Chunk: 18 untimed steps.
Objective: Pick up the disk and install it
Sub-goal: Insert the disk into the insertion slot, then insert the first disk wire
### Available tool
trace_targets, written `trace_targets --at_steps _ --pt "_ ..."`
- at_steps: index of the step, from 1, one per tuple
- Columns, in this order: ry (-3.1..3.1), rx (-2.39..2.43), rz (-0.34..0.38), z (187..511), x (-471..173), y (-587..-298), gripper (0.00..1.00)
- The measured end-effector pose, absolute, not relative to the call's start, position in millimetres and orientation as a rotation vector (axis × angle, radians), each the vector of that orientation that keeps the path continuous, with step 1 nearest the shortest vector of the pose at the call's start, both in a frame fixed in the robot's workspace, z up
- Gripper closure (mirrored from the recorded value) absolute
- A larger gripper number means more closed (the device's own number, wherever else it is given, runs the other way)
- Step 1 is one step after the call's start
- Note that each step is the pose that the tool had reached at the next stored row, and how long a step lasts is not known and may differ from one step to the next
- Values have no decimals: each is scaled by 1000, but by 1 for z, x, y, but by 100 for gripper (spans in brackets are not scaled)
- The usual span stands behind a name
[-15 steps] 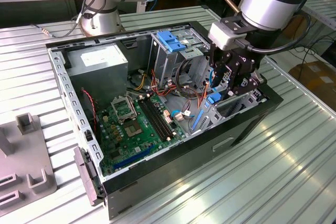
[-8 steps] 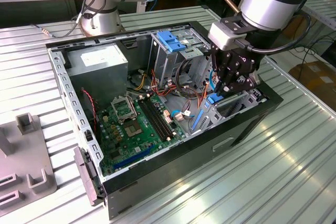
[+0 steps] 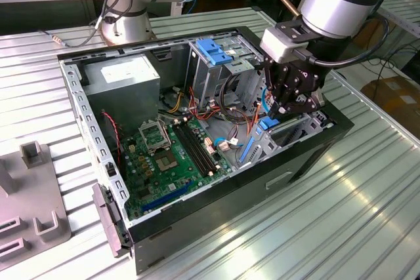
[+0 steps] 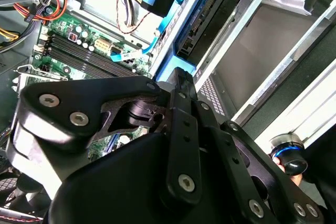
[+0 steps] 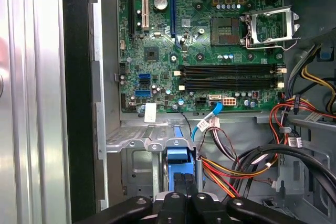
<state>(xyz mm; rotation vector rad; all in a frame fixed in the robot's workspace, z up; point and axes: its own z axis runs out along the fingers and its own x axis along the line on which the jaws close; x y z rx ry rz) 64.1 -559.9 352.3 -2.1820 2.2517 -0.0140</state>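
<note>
disk: the disk stands on edge in the metal bay, at about 3 o'clock of the motherboard in the exterior view; blue carrier end faces up
claw: the claw comes straight down on the carrier end, tips close together, nothing between them
why shut so: probably to push, so the disk can slide down between the bay walls
stage: disk lifted and in the bay mouth; full seating not clear
cables: orange and red wire bundle and blue data cable lie just beside the bay, likely snag risk
cage: grey drive cage with blue latch at 12 o'clock of the board, apart from the claw
power supply: grey box at 10 o'clock, well apart
case: open PC case lies flat on the ribbed worktop
fixture: grey block at 9 o'clock, outside the case
</note>
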Motion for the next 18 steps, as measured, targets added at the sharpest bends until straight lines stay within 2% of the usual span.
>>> trace_targets --at_steps 18 --pt "2258 -2188 -29 352 73 -560 90"
